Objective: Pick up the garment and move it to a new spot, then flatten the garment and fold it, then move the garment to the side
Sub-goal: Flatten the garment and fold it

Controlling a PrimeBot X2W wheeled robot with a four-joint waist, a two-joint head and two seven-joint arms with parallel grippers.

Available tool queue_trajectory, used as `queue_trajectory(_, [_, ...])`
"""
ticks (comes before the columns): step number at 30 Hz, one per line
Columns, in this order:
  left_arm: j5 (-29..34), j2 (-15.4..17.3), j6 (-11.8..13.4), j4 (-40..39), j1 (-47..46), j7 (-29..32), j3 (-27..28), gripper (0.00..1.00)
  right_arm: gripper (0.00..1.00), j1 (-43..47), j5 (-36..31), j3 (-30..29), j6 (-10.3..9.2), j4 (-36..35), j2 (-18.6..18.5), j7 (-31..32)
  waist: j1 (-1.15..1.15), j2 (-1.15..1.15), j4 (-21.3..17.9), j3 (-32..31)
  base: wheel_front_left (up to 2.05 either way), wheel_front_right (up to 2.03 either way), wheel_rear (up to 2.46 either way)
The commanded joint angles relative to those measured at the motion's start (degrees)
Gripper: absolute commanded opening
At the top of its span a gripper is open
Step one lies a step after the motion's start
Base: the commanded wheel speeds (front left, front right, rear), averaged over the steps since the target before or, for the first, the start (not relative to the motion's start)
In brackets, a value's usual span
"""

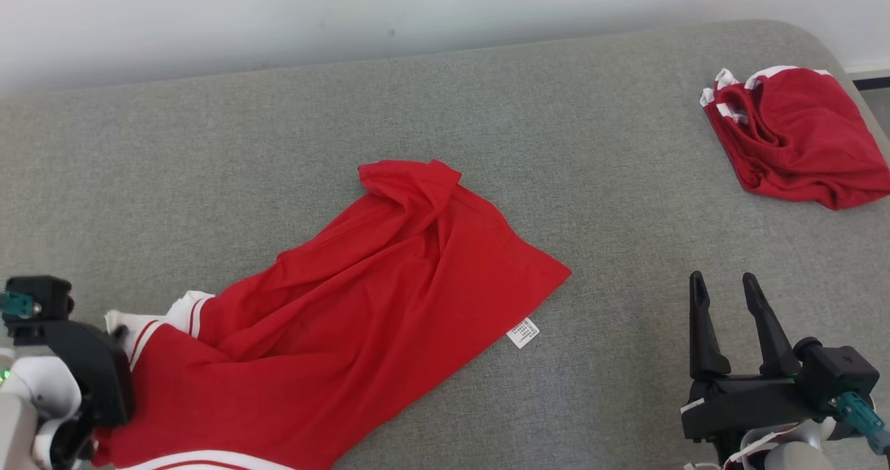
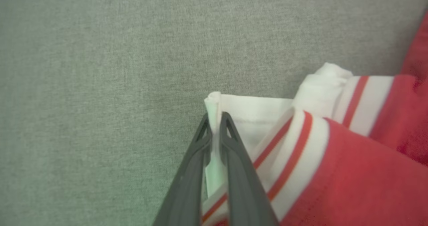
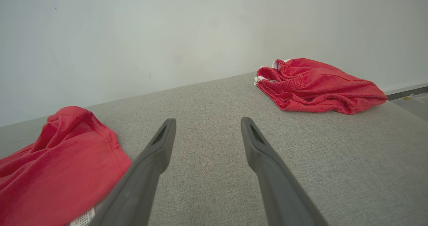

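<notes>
Left gripper [image 2: 216, 119]: low at the near left of the bed, fingers angled down onto the cloth. The jaws are clenched on a white fold beside the garment's striped trim.
Right gripper [image 1: 723, 282]: at the near right, fingers pointing away toward the wall and clear of all cloth. The jaws are released and stand wide, with nothing between them.
Bed [image 1: 208, 178]: grey woven cover with a rounded far right corner; the far edge meets the wall.
Wall [image 1: 278, 11]: plain white, running the whole length of the far edge.
Open room: a broad bare stretch across the far left and the far middle of the bed. There is also a bare strip between the garment's right corner and the right gripper.
Garment [image 1: 361, 296]: position: lies on a diagonal from the middle of the bed to the near left, where its end runs beneath the left gripper.
Garment: look: red and rumpled, with long creases fanning out from a bunched far end. One straight hem ends in a sharp corner at the right. The near left end has white trim with thin red stripes.
Care label [image 1: 523, 332]: small, white and printed; sticks out from the hem and lies on the bed.
Second garment [image 1: 799, 136]: red with white trim, in a crumpled heap at the far right corner. It sits close to the bed's right edge, well apart from the garment.
</notes>
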Motion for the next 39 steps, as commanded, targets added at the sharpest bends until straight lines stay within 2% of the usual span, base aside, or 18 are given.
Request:
queue_trajectory(1, [-0.05, 0.72, 0.14, 0.41, -1.14, -0.87, -0.36, 0.0, 1.0, -0.42, 0.0, -0.14, -0.16, -0.06, -0.41, -0.25, -0.01, 0.0, -0.17, 0.16, 0.0, 0.0, 0.0])
queue_trajectory(9, [3.25, 2.35, 0.13, -1.0, -10.86, -10.05, -2.94, 0.0, 1.0, -0.38, -0.59, -0.64, -0.16, -0.44, -0.14, -0.25, -0.01, 0.0, 0.13, 0.39, 0.0, 0.0, 0.0])
queue_trajectory(20, [7.22, 2.21, 0.13, -2.46, -26.41, -18.25, -8.86, 0.0, 1.0, -1.31, -0.68, -0.58, -0.16, -1.03, -0.22, -0.25, -0.01, 0.0, -0.97, 2.04, 0.0, 0.0, 0.0])
queue_trajectory(35, [11.15, 2.09, 0.68, 7.86, -41.52, -29.58, -11.61, 0.0, 1.0, -2.05, -1.27, -1.14, -0.16, -1.34, 0.22, -0.25, -0.01, 0.0, -4.83, 3.5, 0.0, 0.0, 0.0])
queue_trajectory(38, [11.6, 1.74, 1.46, 11.46, -41.26, -29.09, -12.32, 0.0, 1.0, -2.09, -1.34, -1.11, -0.16, -1.43, 0.36, -0.25, -0.01, 0.0, -5.23, 3.73, 0.0, 0.0, 0.0])
queue_trajectory(39, [11.63, 1.58, 1.29, 12.18, -41.24, -29.44, -12.5, 0.04, 1.0, -2.11, -1.35, -1.07, -0.16, -1.44, 0.39, -0.25, -0.01, 0.0, -5.31, 3.88, 0.0, 0.0, 0.0])
